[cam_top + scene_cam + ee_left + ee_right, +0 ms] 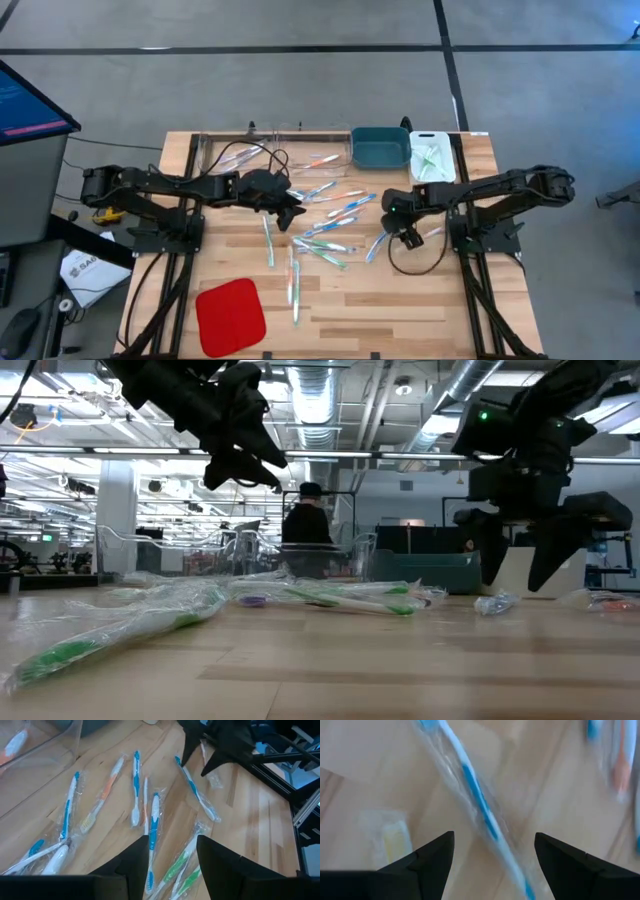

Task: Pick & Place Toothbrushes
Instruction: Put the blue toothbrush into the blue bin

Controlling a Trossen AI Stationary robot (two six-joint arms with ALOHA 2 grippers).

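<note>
Several wrapped toothbrushes (330,225) lie flat and scattered on the middle of the wooden table; their accents are blue, green, orange or white. My left gripper (172,840) hangs open above a blue one (154,820) and two green ones (182,865), well clear of the table (255,470). My right gripper (495,837) points down and is open, low over a blue toothbrush (477,795) that lies slantwise under its gap (378,245). Its fingertips (495,575) stay just above the tabletop, touching nothing.
Along the far edge stand a clear bin (215,150) holding a few toothbrushes, a teal bin (380,147) and a white bin (432,155) with green ones. A flat red pad (230,315) lies near the front left. A person (305,520) stands beyond the table.
</note>
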